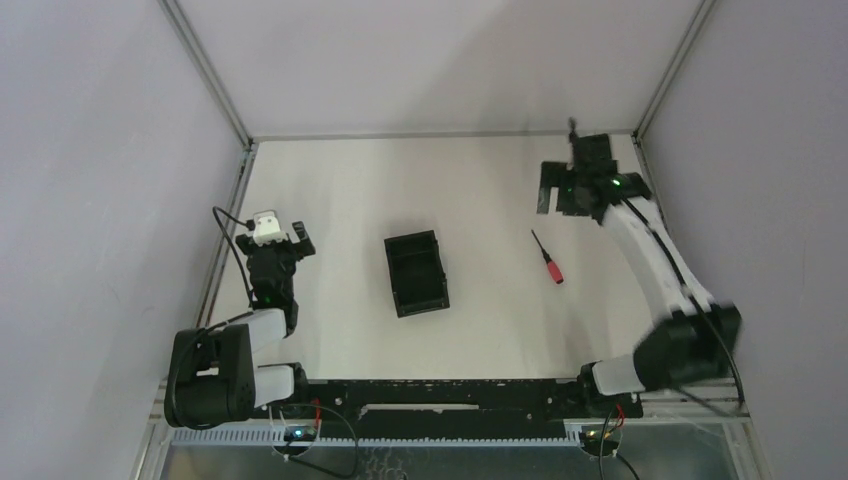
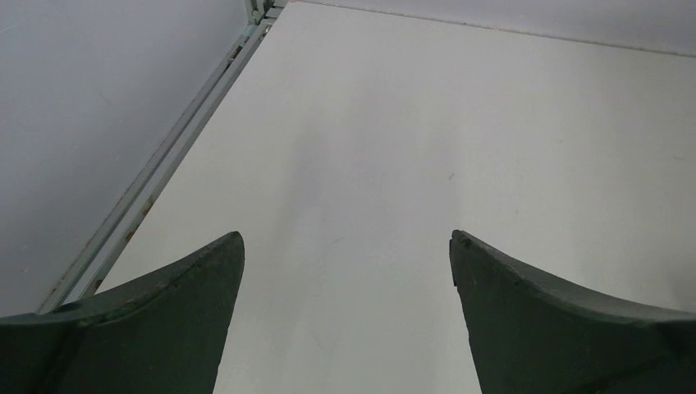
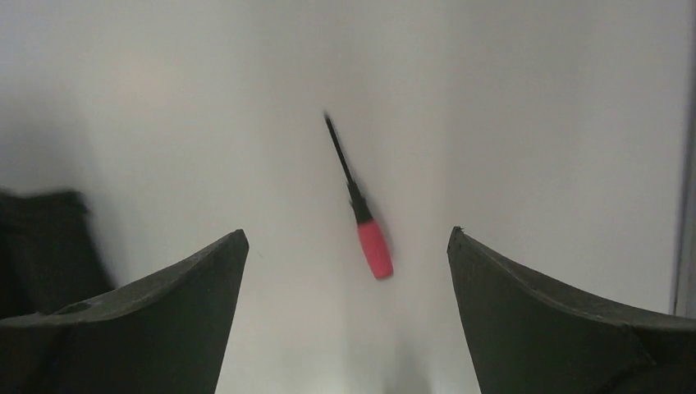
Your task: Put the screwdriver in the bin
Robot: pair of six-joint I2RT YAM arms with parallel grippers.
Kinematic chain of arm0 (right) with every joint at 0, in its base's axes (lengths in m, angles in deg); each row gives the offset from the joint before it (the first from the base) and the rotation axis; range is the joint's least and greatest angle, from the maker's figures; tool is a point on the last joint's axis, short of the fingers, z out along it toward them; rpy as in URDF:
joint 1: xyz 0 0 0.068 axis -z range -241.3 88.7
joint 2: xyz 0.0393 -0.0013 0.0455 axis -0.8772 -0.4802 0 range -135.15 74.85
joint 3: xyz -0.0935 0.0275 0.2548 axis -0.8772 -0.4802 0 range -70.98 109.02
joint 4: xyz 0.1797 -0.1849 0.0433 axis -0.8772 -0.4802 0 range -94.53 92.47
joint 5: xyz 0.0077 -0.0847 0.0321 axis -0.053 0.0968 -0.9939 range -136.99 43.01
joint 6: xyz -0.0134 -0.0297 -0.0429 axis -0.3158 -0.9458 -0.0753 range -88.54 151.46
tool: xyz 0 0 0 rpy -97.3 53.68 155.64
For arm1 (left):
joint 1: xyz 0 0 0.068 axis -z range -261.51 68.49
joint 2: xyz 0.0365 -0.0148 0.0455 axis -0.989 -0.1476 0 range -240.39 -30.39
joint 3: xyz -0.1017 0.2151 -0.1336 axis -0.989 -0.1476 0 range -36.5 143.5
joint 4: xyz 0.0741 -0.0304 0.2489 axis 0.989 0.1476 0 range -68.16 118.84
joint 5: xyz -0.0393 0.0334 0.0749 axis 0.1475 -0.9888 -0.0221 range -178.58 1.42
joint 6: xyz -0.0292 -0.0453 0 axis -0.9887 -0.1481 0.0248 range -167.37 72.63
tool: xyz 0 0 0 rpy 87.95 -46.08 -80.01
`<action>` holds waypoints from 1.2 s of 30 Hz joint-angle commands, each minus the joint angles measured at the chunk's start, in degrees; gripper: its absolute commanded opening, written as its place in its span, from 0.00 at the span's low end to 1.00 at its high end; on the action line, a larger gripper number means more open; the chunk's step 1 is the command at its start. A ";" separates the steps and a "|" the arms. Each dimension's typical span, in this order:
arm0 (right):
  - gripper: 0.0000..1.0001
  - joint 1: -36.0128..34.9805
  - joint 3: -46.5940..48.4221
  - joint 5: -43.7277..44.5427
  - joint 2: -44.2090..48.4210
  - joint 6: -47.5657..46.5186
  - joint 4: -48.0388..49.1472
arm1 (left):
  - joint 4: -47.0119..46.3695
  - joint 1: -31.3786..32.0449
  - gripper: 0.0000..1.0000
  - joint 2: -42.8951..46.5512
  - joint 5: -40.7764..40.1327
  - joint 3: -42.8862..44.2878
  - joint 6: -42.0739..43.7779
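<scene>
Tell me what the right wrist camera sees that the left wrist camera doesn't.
Right wrist only: the screwdriver lying ahead of the right end effector, plus a blurred dark shape at left, probably the bin. Shared: a metal frame rail, the white table and open dark fingers at the bottom.

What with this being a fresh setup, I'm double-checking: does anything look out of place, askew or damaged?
Nothing stands out. The screwdriver lies flat on the table, apart from the bin, which sits upright, turned slightly off the table's edges. The left gripper and right gripper are open and hold nothing.
</scene>
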 commanded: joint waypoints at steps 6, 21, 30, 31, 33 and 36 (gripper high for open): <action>0.96 0.49 -3.36 -3.74 -23.42 -7.23 -7.14 | -1.26 0.41 1.00 0.60 -0.51 0.73 -0.35; 0.16 1.24 -5.48 -6.32 -35.80 -12.17 0.27 | -1.44 0.36 1.00 0.54 -0.50 0.68 -0.37; 0.00 0.48 -1.55 -5.12 -26.70 -10.83 -11.14 | -1.52 0.34 1.00 0.56 -0.46 0.70 -0.31; 0.00 0.56 -0.49 -5.33 -25.18 -10.04 -14.12 | -1.52 0.32 1.00 0.52 -0.53 0.68 -0.30; 0.00 0.62 1.89 -5.55 -23.48 -8.64 -18.47 | -1.52 0.35 1.00 0.52 -0.47 0.69 -0.28; 0.00 0.15 6.61 -6.96 -21.94 -4.26 -24.11 | -1.50 0.36 1.00 0.57 -0.45 0.67 -0.29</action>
